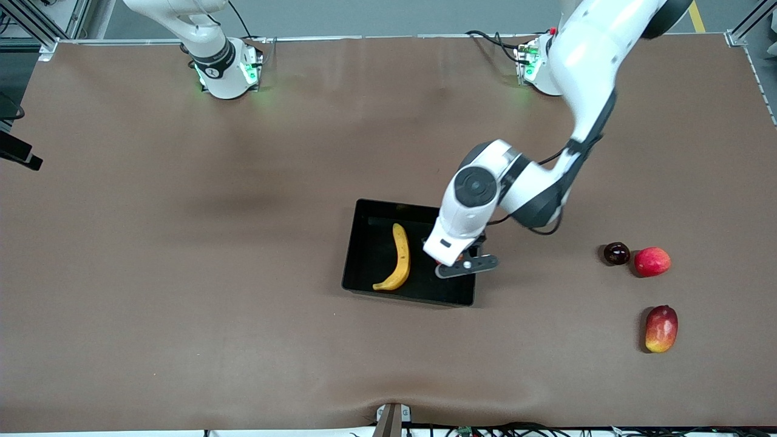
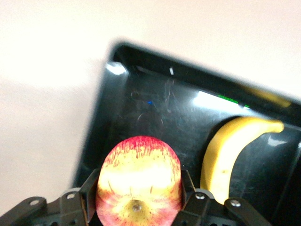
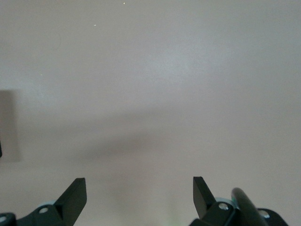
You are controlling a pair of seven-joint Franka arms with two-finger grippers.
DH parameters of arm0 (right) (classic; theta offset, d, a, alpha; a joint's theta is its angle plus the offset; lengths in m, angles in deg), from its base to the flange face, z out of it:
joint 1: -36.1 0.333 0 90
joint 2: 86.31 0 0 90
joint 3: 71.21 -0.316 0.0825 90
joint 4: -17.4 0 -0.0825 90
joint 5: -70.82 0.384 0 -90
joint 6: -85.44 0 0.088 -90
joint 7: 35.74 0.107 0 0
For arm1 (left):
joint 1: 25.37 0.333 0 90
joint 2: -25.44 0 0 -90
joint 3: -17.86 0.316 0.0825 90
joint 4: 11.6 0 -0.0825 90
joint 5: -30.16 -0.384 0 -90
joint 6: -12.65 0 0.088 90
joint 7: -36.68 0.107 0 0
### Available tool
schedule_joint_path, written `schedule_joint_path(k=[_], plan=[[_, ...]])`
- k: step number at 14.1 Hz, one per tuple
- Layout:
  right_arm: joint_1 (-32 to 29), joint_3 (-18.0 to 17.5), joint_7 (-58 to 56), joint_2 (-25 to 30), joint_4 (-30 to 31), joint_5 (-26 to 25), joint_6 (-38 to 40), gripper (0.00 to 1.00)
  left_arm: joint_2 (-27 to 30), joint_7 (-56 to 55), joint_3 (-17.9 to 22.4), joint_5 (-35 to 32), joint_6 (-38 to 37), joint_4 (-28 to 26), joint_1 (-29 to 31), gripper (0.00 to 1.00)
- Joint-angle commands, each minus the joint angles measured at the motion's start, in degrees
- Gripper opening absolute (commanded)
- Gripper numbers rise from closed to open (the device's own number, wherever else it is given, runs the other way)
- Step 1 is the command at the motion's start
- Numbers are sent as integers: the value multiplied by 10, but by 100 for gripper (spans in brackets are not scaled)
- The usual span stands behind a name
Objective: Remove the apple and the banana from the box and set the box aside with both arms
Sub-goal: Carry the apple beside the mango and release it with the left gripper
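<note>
Brown tabletop point(image 1: 182, 273) bearing the black box point(image 1: 364, 255), banana point(image 1: 397, 261) lying inside, left gripper point(image 2: 136, 207) clamped on the apple point(image 2: 138, 181) over the box's corner, already lifted clear of the wall; right gripper point(image 3: 139, 193) spread, waiting.

Brown table point(image 1: 182, 273): black box point(image 1: 364, 243), three loose fruits point(image 1: 652, 261).

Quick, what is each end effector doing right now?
Left end effector: closed on the apple, over the box.
Right end effector: open, holding nothing, over the table.
</note>
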Motion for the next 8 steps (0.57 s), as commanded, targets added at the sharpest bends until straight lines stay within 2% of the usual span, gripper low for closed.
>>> schedule_joint_path(k=[1, 5, 8], plan=[[-10, -9, -6, -7, -3, 10, 0, 100, 63, 48, -3, 0, -30, -21, 45, 0], [-12, -9, -6, -12, -3, 11, 0, 100, 77, 169, -5, 10, -84, -22, 117, 0], [-12, -9, -6, -12, -3, 10, 0, 100, 52, 269, -1, 18, -85, -28, 174, 0]])
